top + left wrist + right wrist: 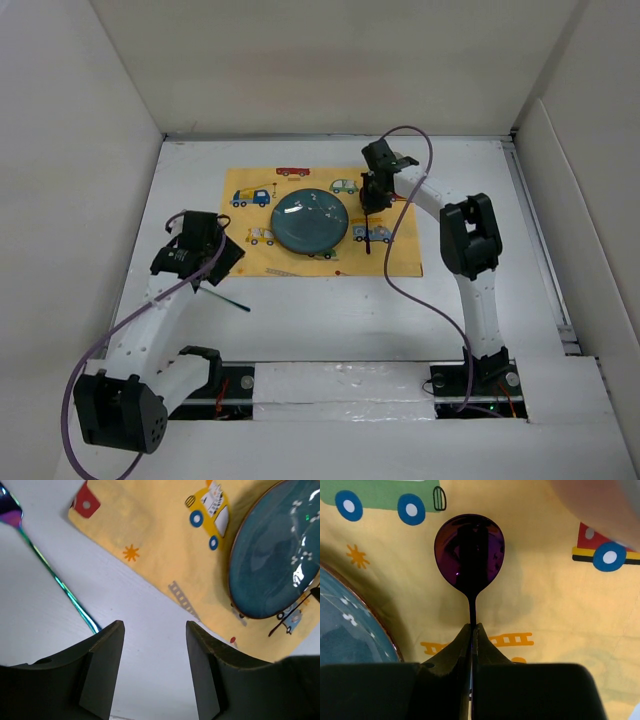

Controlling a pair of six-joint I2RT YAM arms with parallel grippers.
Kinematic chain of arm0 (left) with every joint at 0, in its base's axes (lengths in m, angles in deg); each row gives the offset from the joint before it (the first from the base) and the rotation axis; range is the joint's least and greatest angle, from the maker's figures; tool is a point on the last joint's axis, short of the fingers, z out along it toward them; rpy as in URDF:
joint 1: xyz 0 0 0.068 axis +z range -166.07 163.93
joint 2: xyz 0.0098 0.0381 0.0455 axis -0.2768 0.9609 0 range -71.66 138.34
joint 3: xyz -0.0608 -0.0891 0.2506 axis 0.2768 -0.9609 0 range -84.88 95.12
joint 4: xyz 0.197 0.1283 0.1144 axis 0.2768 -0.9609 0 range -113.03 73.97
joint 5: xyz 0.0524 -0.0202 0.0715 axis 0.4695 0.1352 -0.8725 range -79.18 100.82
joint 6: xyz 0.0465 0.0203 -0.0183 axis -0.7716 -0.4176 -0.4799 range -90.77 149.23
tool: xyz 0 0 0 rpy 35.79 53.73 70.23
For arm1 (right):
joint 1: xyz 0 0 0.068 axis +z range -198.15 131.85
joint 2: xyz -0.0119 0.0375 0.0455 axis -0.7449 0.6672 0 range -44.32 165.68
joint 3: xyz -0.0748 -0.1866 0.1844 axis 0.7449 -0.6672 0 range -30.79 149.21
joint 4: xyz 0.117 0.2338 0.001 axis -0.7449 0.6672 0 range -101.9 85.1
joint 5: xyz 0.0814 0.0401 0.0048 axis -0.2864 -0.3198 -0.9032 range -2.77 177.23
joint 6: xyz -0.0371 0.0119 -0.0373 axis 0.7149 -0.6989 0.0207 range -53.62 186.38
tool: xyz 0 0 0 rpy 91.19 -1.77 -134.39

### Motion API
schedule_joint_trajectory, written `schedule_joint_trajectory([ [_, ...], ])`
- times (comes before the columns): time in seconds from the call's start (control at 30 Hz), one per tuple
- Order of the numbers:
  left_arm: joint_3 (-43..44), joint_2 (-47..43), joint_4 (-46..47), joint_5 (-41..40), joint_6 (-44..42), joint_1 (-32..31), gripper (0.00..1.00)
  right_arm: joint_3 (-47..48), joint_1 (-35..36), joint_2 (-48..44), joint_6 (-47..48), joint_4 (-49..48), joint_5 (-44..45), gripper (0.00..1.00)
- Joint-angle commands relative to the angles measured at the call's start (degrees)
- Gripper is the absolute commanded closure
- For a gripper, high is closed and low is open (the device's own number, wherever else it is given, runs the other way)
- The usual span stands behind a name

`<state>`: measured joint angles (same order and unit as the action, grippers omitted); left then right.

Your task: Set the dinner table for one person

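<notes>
Left gripper (155,626): spread wide, holding nothing.
Right gripper (471,629): pinching shiny dark purple metal spoon (469,555) over yellow cloth mat (550,610).
Big flat white dinner table (330,320): under the mat.

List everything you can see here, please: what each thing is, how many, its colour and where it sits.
large flat white dinner table: one, white, under everything, walled by pale panels.
rectangular yellow cloth mat printed with cars: one, yellow, far middle of the table.
round glazed teal plate: one, teal, mid-mat.
shiny dark purple metal spoon: one, purple, over the mat right of the plate.
thin iridescent blue-green utensil: one, on bare table left of the mat; type unclear.
left end effector: one, black, open, empty, near the mat's left edge.
right end effector: one, black, pinching the spoon's handle.
</notes>
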<state>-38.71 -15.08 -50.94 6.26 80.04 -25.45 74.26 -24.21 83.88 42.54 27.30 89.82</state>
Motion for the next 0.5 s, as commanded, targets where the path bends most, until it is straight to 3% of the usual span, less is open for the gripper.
schedule_joint_trajectory([
  [0.0, -0.73, 0.37, -6.3, 1.39, 2.8, 0.16, 0.5, 0.85, -0.48, -0.5, -1.13, -2.2, 0.4, 0.9],
  [0.23, -1.87, 2.84, -10.7, 1.39, 9.04, 0.16, 0.5, 0.77, -0.48, -1.46, -1.74, -0.44, 0.66, 0.69],
  [0.37, -3.72, 2.48, -11.05, 1.57, 10.19, 2.17, 0.34, -0.81, -0.48, -4.62, -2.88, 0.09, 0.14, 0.57],
  [0.47, -6.61, 3.8, -10.44, 2.53, 8.44, 5.42, 0.33, -5.36, 1.09, -12.67, -4.63, -2.44, -2.15, 0.55],
])
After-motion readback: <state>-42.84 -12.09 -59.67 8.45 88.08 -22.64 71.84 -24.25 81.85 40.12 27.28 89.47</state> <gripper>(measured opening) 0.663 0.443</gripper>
